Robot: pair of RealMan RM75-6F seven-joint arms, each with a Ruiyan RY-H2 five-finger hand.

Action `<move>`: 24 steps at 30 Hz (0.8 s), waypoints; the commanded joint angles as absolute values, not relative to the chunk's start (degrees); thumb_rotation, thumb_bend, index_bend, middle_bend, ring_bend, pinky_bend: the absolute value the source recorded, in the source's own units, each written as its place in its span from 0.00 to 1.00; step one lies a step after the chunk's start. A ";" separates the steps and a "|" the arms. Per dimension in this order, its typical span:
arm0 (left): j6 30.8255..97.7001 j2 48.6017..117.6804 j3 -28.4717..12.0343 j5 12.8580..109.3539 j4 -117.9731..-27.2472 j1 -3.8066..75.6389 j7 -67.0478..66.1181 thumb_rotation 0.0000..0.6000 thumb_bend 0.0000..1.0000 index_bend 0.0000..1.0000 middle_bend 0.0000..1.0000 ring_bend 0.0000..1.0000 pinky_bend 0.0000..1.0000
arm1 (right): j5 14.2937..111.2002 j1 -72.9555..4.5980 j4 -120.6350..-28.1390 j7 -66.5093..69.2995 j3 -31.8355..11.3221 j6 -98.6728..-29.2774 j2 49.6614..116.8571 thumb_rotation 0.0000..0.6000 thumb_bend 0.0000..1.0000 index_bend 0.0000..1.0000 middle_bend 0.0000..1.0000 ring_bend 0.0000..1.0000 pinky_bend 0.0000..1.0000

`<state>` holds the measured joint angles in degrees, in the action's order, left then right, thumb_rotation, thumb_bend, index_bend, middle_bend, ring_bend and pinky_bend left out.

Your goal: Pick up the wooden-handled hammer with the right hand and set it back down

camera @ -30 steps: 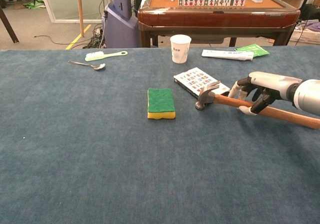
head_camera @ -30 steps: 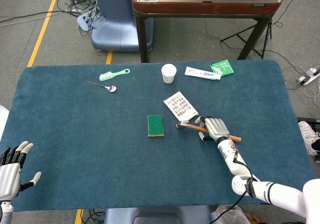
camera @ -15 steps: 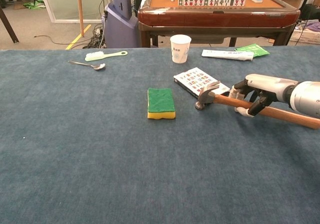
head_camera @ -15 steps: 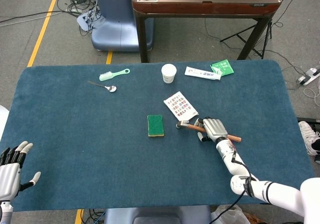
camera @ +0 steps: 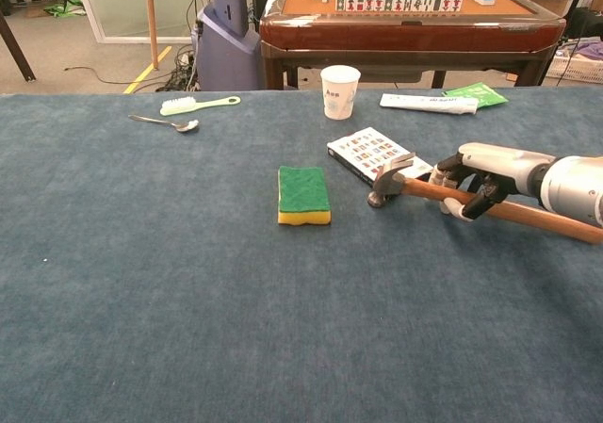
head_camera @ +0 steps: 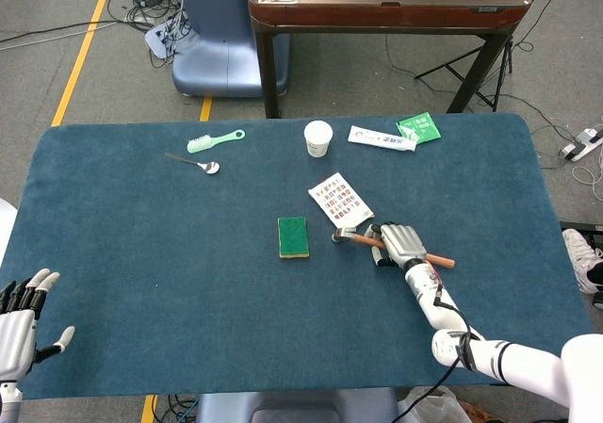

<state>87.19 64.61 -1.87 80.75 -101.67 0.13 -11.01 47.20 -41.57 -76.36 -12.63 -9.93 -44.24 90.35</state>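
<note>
The wooden-handled hammer [head_camera: 361,240] lies right of the table's middle, its metal head pointing left beside a printed card box [head_camera: 339,200]. In the chest view the hammer [camera: 419,189] has its head low at the cloth, and its handle runs off to the right. My right hand [head_camera: 400,242] is over the handle just behind the head, and the right hand [camera: 482,175] has its fingers curled around the wood. My left hand [head_camera: 17,321] hangs at the near left corner, off the table, holding nothing with its fingers spread.
A green sponge [camera: 303,195] lies left of the hammer head. Along the far side are a paper cup [camera: 340,91], a toothpaste tube [camera: 429,104], a green packet [head_camera: 418,127], a spoon [head_camera: 195,163] and a green brush [head_camera: 215,140]. A mahjong table [head_camera: 386,8] stands beyond the far edge.
My right hand has slid slightly toward the hammer head and closed tighter on the handle. The hammer has barely moved. The left hand has stayed at the same height.
</note>
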 commanded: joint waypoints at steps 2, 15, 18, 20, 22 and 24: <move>87.04 64.67 -1.86 80.77 -101.63 0.22 -11.03 1.00 0.22 0.14 0.09 0.08 0.02 | 47.17 -41.54 -76.39 -12.47 -9.84 -44.12 90.32 1.00 0.67 0.38 0.42 0.20 0.26; 86.75 64.49 -1.80 80.69 -101.92 0.34 -11.41 1.00 0.22 0.14 0.09 0.08 0.02 | 47.55 -41.18 -76.24 -11.52 -9.71 -44.36 90.34 1.00 0.70 0.40 0.44 0.22 0.26; 86.80 64.38 -1.80 80.76 -102.09 0.34 -11.44 1.00 0.22 0.14 0.09 0.08 0.02 | 47.83 -41.06 -76.23 -11.09 -9.80 -44.47 90.46 1.00 0.71 0.41 0.45 0.23 0.26; 86.78 64.28 -1.77 80.77 -102.18 0.34 -11.51 1.00 0.22 0.14 0.09 0.08 0.02 | 48.06 -40.99 -76.23 -10.68 -9.93 -44.51 90.54 1.00 0.71 0.41 0.46 0.24 0.26; 86.84 64.21 -1.76 80.72 -102.25 0.28 -11.49 1.00 0.22 0.14 0.09 0.08 0.02 | 48.33 -40.85 -76.18 -10.22 -10.11 -44.78 90.70 1.00 0.73 0.43 0.47 0.25 0.26; 86.88 64.13 -1.72 80.70 -102.32 0.22 -11.48 1.00 0.22 0.14 0.09 0.08 0.02 | 48.54 -40.70 -76.17 -9.68 -10.26 -44.83 90.83 1.00 0.74 0.44 0.49 0.27 0.26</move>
